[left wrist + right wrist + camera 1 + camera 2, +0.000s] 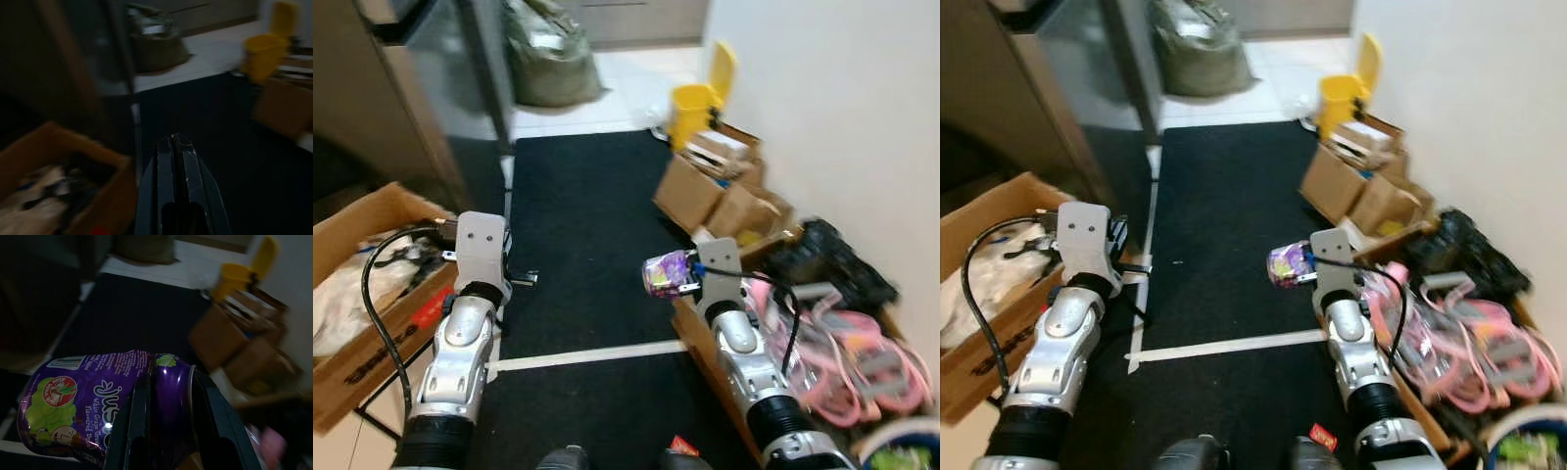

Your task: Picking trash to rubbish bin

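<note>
purple crushed can [107, 401] between right fingers [139, 421]

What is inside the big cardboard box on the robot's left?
The cardboard box holds crumpled pale material and dark tangled items near its far end. Anything beneath them is covered, and the left arm hides one corner.

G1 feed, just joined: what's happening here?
The right gripper is shut on a crushed purple grape-drink can, carried above the black mat. A yellow bin with its lid up stands ahead by the wall, beyond some cardboard boxes, so the can isn't binned yet. The left gripper is shut, holding nothing, beside a cardboard box of clutter on the robot's left.
</note>
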### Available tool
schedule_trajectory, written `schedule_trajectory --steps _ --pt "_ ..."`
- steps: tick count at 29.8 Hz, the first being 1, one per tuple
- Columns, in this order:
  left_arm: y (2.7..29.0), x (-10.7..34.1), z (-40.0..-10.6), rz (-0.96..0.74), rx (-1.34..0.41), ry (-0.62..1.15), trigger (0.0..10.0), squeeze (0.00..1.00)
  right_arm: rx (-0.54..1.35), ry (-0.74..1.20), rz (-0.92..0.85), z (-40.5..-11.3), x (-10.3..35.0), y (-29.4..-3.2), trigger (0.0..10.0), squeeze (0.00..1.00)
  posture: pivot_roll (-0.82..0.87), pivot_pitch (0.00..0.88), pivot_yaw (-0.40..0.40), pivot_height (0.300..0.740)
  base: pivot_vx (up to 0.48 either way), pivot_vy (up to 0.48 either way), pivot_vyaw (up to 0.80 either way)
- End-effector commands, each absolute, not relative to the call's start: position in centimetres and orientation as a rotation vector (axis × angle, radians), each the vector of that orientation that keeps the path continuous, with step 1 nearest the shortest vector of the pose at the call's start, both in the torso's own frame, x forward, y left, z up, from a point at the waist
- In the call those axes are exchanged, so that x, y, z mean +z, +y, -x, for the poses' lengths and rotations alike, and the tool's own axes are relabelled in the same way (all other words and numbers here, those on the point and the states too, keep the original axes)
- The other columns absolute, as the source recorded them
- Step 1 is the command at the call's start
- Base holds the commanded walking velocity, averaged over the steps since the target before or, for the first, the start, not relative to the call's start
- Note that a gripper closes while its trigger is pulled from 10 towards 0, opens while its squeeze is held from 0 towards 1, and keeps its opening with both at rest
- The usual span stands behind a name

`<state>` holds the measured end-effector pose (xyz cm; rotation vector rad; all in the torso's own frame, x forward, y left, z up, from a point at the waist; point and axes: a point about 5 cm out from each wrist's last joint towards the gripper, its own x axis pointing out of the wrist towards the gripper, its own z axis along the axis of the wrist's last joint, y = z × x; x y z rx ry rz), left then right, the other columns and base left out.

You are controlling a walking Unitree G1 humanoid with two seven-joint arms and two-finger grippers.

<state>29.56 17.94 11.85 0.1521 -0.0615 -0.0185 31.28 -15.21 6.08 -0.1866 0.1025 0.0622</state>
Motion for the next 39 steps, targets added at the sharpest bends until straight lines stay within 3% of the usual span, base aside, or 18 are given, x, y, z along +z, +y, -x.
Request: schedule_trajectory --steps 1,39 --pt "17.93 11.49 -29.44 -0.157 -0.021 -0.041 10.0 0.0 0.05 0.117 0.184 -31.12 5.87 -15.55 10.0 0.0 0.08 0.043 0.018 0.74 0.334 0.0 0.71" --pt "17.96 11.53 -29.48 -0.159 -0.023 -0.036 10.0 0.0 0.049 0.117 0.176 -30.96 5.88 -15.33 10.0 0.0 0.09 0.046 0.021 0.74 0.328 0.0 0.71"
